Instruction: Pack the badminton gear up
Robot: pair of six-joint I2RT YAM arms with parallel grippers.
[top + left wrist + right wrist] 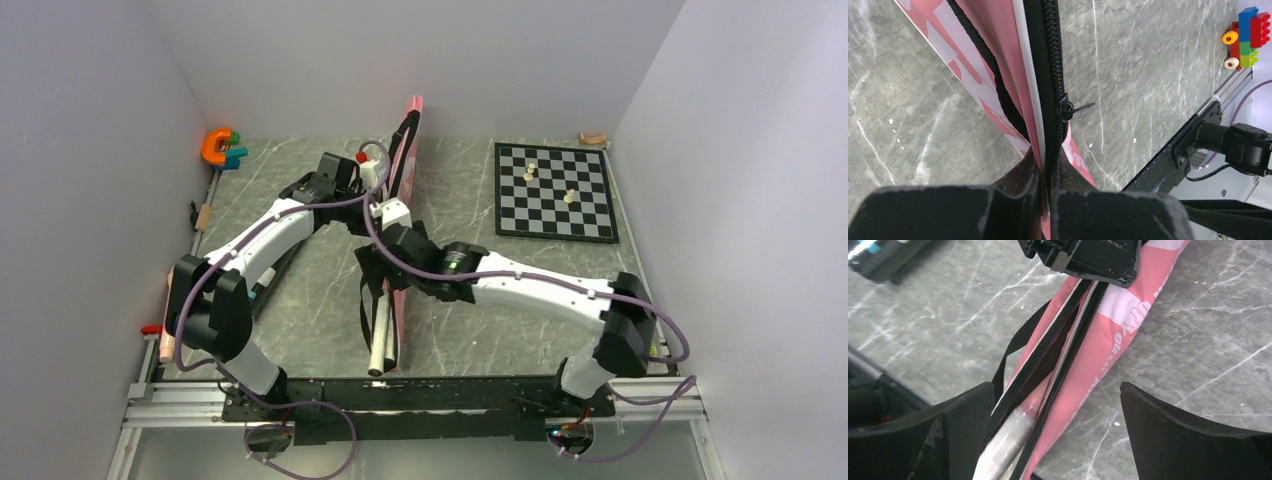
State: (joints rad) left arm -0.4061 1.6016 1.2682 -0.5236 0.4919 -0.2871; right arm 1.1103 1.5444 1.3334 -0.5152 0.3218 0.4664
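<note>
Racket bag (1113, 335): pink cloth, judged soft, light, floppy. Held up lengthwise on the counter (300, 320), zip gaping. Best taken by the zip edge or pull (1066, 109). Left hand (1048, 172) pinched on that edge; right hand (1055, 390) wide open, empty.

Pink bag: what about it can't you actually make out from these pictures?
Contents: in the right wrist view the pink bag gapes, but only a blurred pale shaft shows; fabric hides the rest.
Middle: in the top view the left arm and right arm cover it.
Lettering: right wrist view, partly under the left gripper, partly folded away.
</note>
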